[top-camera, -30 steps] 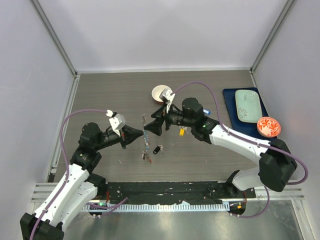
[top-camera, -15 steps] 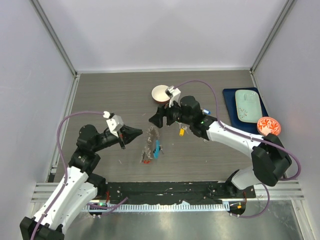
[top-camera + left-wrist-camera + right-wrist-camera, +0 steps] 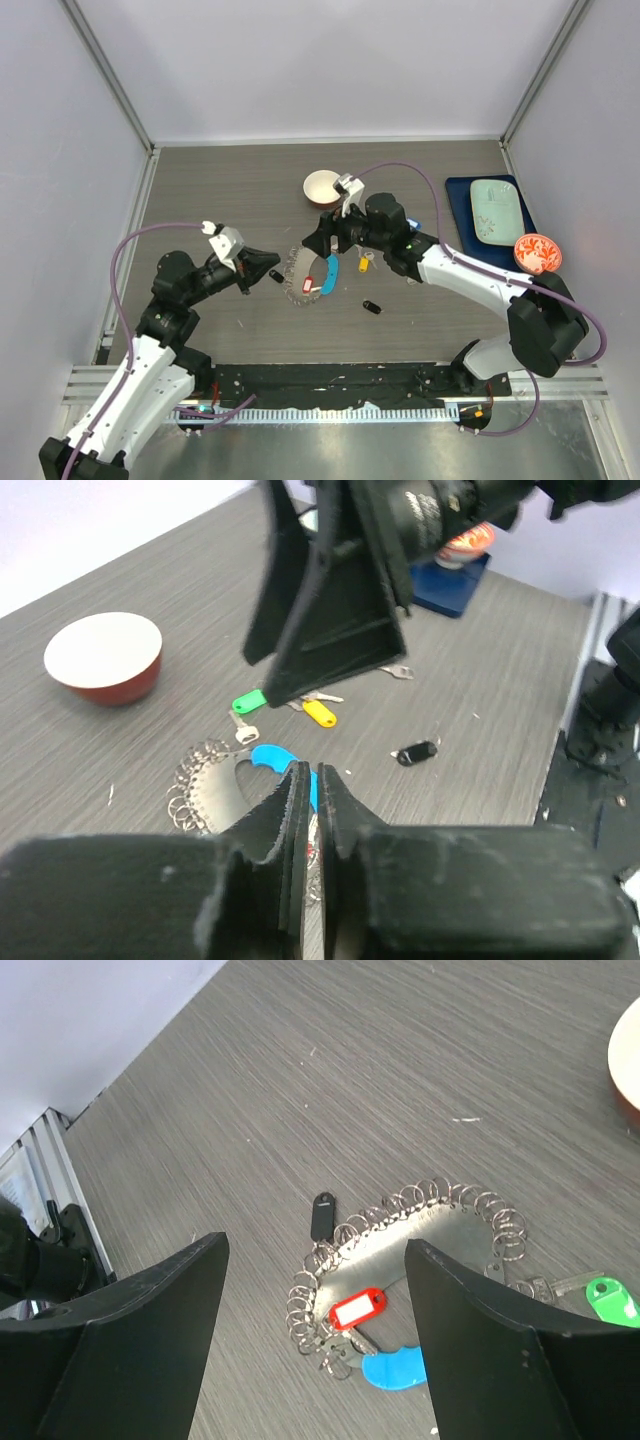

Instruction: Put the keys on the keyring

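The keyring (image 3: 303, 272) lies flat on the table, a silvery crescent edged with small rings (image 3: 400, 1245), bearing a curved blue tag (image 3: 395, 1370) and a red-tagged key (image 3: 357, 1309). Loose keys lie around it: a black-tagged one (image 3: 275, 275) at its left, another black one (image 3: 371, 307) to the lower right, and yellow (image 3: 320, 713) and green (image 3: 247, 700) ones on the right. My left gripper (image 3: 270, 263) is shut with nothing in it, just left of the ring. My right gripper (image 3: 315, 1260) hangs open above the ring.
A white bowl with a red outside (image 3: 323, 187) stands behind the keyring. At the right sits a blue tray (image 3: 460, 200) with a pale green plate (image 3: 495, 210), and a red patterned bowl (image 3: 538, 253) beside it.
The keyring hung between both grippers a second ago; it now lies flat on the table. The left gripper has barely moved, and a black-tagged key lies to the lower right.
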